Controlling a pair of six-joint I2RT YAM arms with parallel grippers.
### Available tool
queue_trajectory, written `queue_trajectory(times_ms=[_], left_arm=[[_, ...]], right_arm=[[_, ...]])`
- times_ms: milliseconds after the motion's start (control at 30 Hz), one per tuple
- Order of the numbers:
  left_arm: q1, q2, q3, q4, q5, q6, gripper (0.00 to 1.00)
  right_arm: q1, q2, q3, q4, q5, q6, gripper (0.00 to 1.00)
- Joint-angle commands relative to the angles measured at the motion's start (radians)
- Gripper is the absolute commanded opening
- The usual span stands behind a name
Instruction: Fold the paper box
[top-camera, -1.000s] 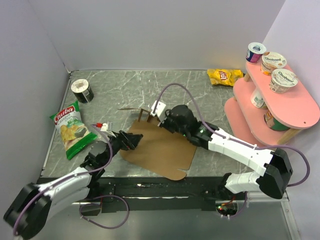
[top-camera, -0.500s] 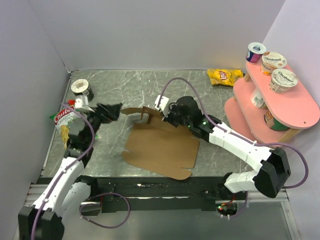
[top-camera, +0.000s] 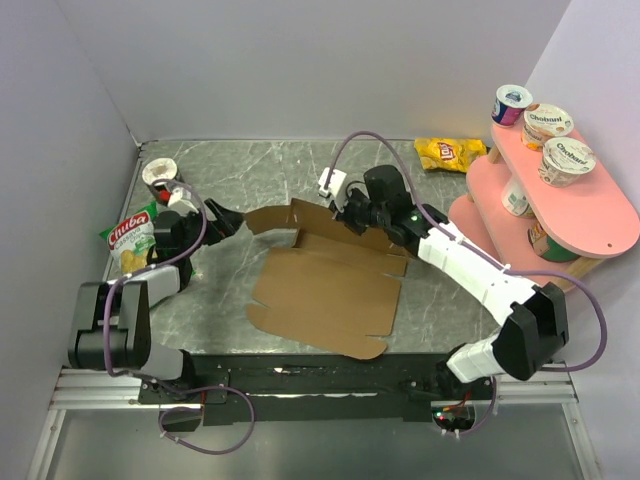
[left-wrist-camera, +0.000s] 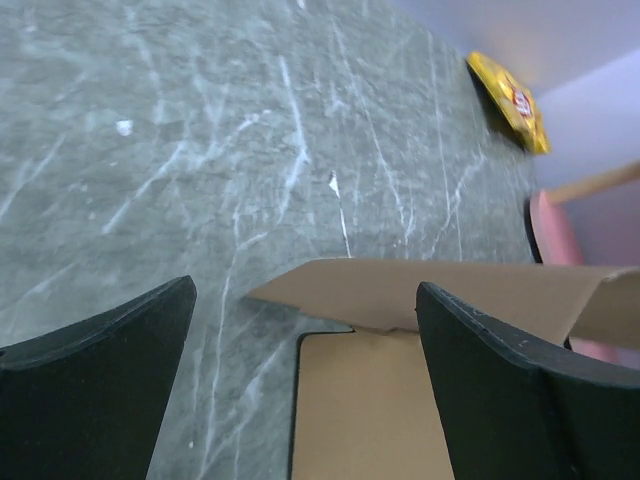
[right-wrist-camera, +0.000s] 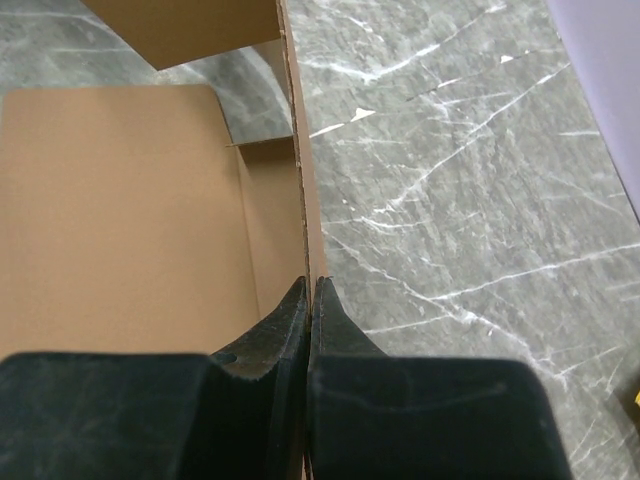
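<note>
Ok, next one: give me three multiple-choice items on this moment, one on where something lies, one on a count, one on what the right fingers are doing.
1. Where does the yellow chip bag lie?
A. in the near left corner
B. far back, beside the pink shelf
C. on top of that shelf

2. How many yogurt cups stand on the shelf's top tier?
A. two
B. three
C. five

3. What are the right fingers doing?
A. open above the sheet
B. shut on nothing
C. shut on the raised wall of the paper box

Answers:
1 B: the bag lies at the back, next to the shelf's foot.
2 B: three lids show on the top tier.
3 C: the right wrist view shows the cardboard edge pinched between them.
</note>
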Motion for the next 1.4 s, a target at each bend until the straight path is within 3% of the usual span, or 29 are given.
queue_trajectory(times_ms=[0, 233, 500, 767, 933, 1100, 1367], left_arm=[[-0.051, 0.068, 0.059, 0.177, 0.14, 0.085, 0.99], [-0.148, 0.136, 0.108, 0.157, 0.155, 0.175, 0.97], [-0.172, 0.188, 0.114, 0.172, 0.152, 0.172, 0.96], [-0.188, 0.225, 0.137, 0.243, 0.175, 0.113, 0.95], [-0.188, 0.22, 0.195, 0.171, 0.114, 0.088, 0.95], [-0.188, 0.263, 0.258, 0.148, 0.135, 0.036, 0.95], [-0.197, 0.344, 0.254, 0.306, 0.252, -0.071, 0.92]], right_arm=[[-0.035, 0.036, 0.069, -0.028, -0.073, -0.02, 0.0], [-0.044, 0.079, 0.066, 0.01, -0.015, -0.04, 0.0], [-0.001, 0.013, -0.136, 0.252, 0.172, -0.096, 0.0], [0.07, 0.007, -0.271, 0.538, 0.39, -0.197, 0.0], [0.097, 0.033, -0.339, 0.725, 0.52, -0.283, 0.0], [0.1, 0.064, -0.368, 0.82, 0.536, -0.325, 0.0], [0.111, 0.093, -0.438, 0.967, 0.582, -0.406, 0.02]])
